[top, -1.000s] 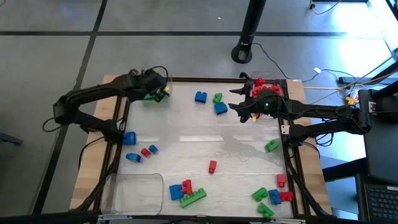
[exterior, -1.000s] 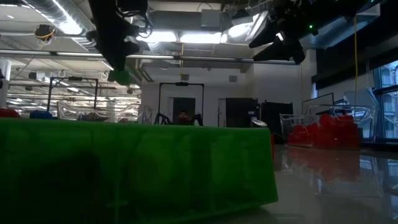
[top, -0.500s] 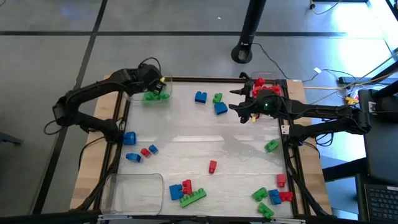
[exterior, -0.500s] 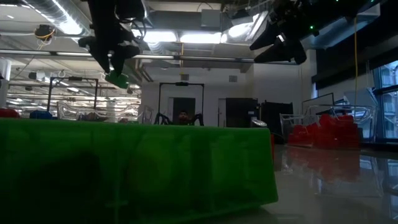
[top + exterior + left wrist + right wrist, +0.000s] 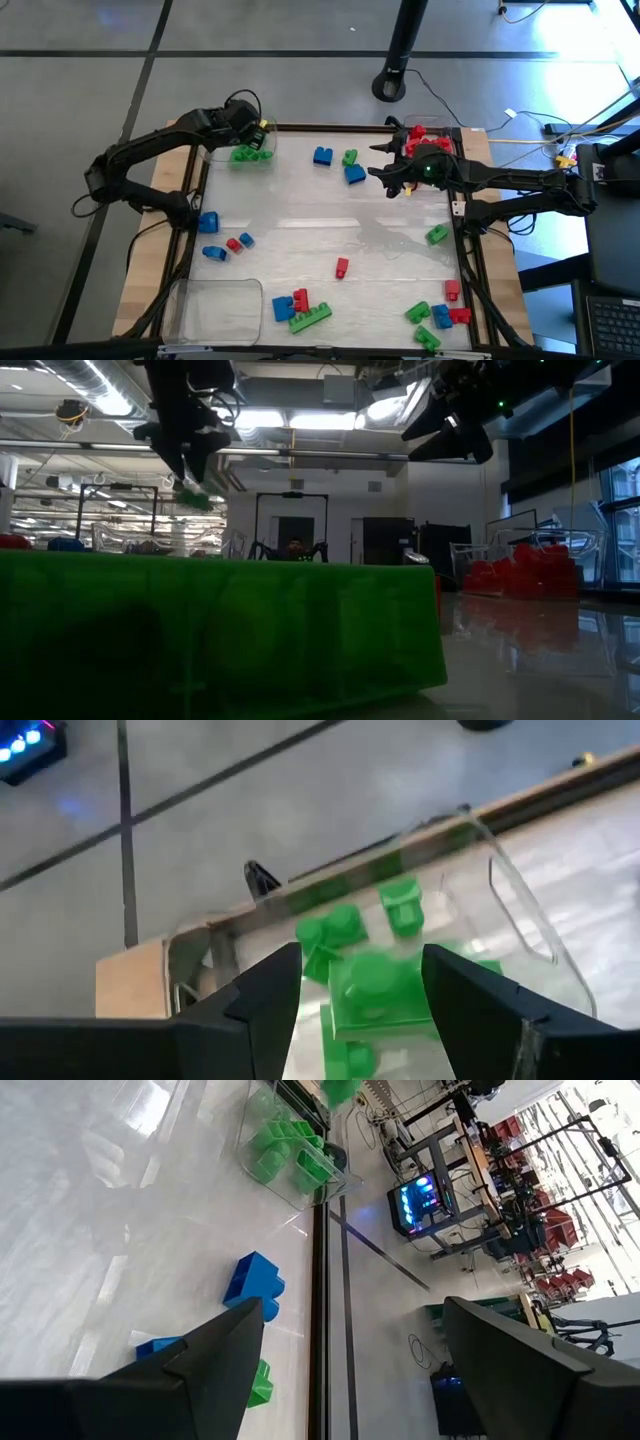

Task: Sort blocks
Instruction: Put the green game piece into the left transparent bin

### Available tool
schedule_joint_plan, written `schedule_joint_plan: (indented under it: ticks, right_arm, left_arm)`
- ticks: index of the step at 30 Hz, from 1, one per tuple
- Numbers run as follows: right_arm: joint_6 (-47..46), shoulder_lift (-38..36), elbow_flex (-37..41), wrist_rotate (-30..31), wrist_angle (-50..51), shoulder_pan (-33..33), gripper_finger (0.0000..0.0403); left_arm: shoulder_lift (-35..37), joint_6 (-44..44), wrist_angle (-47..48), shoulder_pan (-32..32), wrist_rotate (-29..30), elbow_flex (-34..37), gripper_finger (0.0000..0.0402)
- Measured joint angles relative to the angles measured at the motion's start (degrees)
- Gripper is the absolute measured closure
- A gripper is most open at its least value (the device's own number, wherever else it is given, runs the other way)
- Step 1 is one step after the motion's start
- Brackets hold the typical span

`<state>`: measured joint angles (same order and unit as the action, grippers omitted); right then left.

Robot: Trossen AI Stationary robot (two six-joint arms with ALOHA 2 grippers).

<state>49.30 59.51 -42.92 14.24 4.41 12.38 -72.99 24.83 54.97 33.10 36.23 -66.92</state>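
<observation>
The left gripper (image 5: 250,137) hangs over the clear tray (image 5: 262,160) at the table's far left corner with its fingers (image 5: 262,992) spread apart and nothing between them; a green block (image 5: 190,497) shows just below it in the low view, apparently free of the fingers and on its way into the tray (whether it has landed I cannot tell). Directly beneath this gripper the tray holds only green blocks (image 5: 372,982), several of them piled loosely. The right gripper (image 5: 380,172) waits open and empty, the red-filled tray (image 5: 453,132) close behind it. Just ahead of it, toward the left gripper, lie 2 blue blocks (image 5: 355,174) and 1 small green block (image 5: 350,157), so the right arm is plainly the nearer one for those. The green block among them would belong in the left gripper's tray, well off to its side. Other blocks (image 5: 300,308) are scattered well away from both grippers, beside an empty-looking clear tray (image 5: 214,306).
</observation>
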Motion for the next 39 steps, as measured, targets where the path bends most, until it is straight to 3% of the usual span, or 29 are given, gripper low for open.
schedule_joint_plan:
  ticks: [2, 5, 7, 13, 23, 30, 39]
  right_arm:
    - [0.0, 0.0, 0.0, 0.0, 0.0, 0.0, 0.0094]
    - [0.02, 0.0, 0.0, 0.0, 0.0, 0.0, 0.0094]
    - [0.02, 0.0, 0.0, 0.0, 0.0, 0.0, 0.0094]
    - [0.02, 0.0, 0.0, 0.02, 0.0, 0.0, 0.0094]
    - [0.02, 0.0, 0.0, 0.02, 0.04, 0.0, 0.0094]
    - [-0.68, 0.0, 0.0, -1.36, 1.08, 0.0, 0.0094]
    - [-1.24, -0.01, 0.0, -1.42, 1.03, -0.04, 0.0094]
  left_arm:
    - [0.0, -0.1, -0.89, -0.04, 0.59, 0.0, 0.0204]
    - [-0.32, -1.23, -0.62, -0.63, 7.46, 0.0, 0.0204]
    - [-0.92, -0.67, -0.51, -1.06, 8.5, 0.0, 0.0204]
    - [-2.07, -4.36, -2.94, -4.39, -3.93, 0.0, 0.0204]
    - [-3.42, -10.13, -20.05, -28.26, -14.81, -0.02, 0.0204]
    - [-10.1, -8.79, -23.76, -44.31, -14.47, 0.0, 0.0204]
    - [-20.28, -2.91, -31.97, -55.86, -14.3, -0.51, 0.0204]
